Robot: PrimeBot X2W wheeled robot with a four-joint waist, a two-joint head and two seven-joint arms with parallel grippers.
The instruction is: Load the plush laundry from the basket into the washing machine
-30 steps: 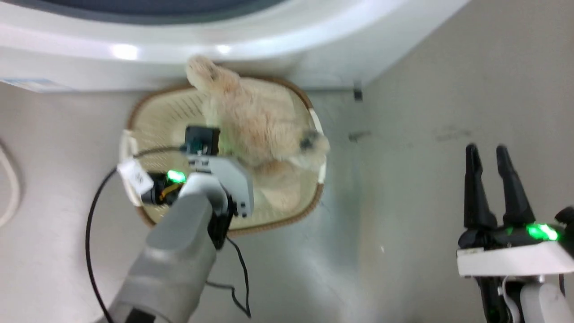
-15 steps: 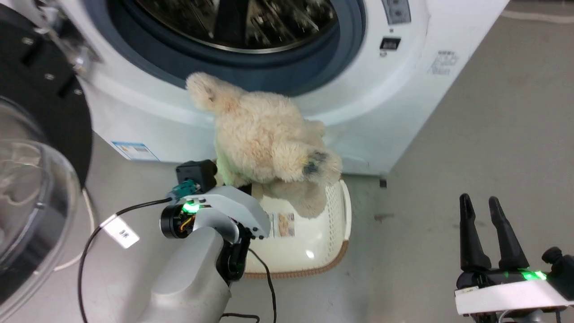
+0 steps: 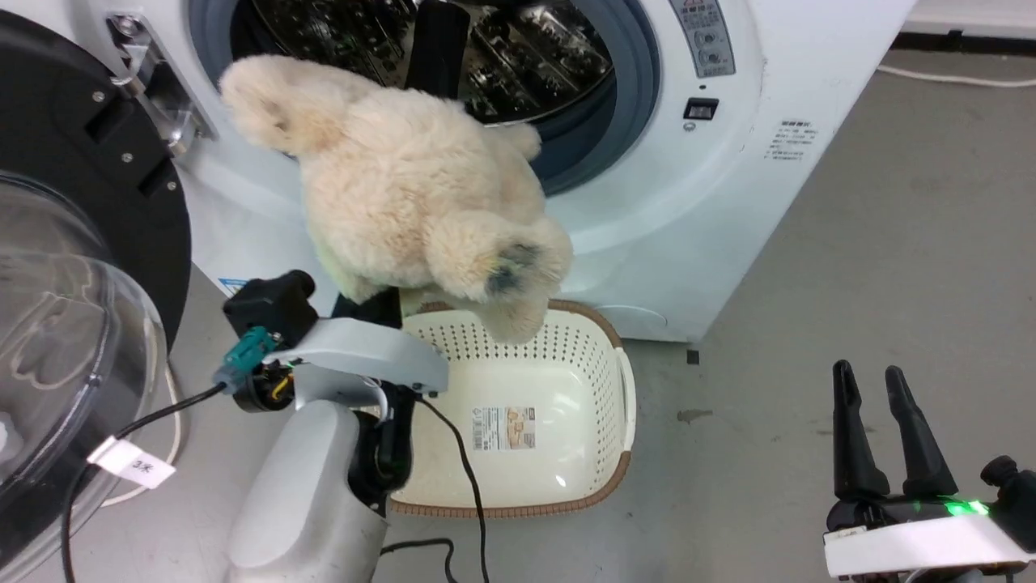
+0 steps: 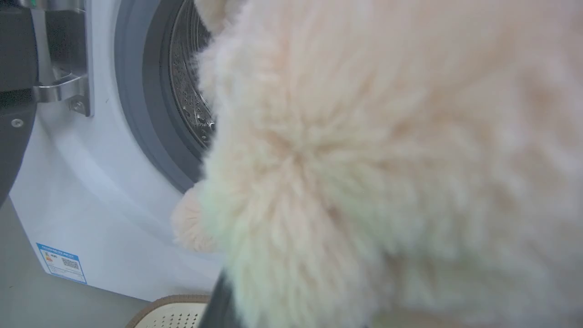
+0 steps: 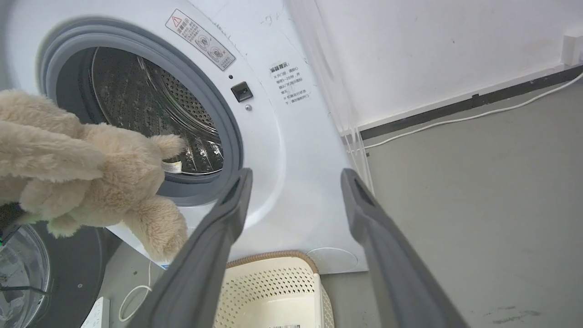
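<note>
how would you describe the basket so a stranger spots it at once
Find the white washing machine with its door swung open. On the grey floor below its opening sits the basket, oval cream plastic with perforated sides. Its brown woven-look rim and the label on its bottom set it apart.

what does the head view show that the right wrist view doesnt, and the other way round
Head view adds: the pale left arm reaching under the plush laundry, the plush's dark nose, and a white tag on the arm's black cable.
Right wrist view adds: a sewn tag on the plush and a white power strip on the floor.
Shared: the plush held up at the washing machine opening, the basket on the floor in front of the machine, and the right gripper open, holding nothing.
</note>
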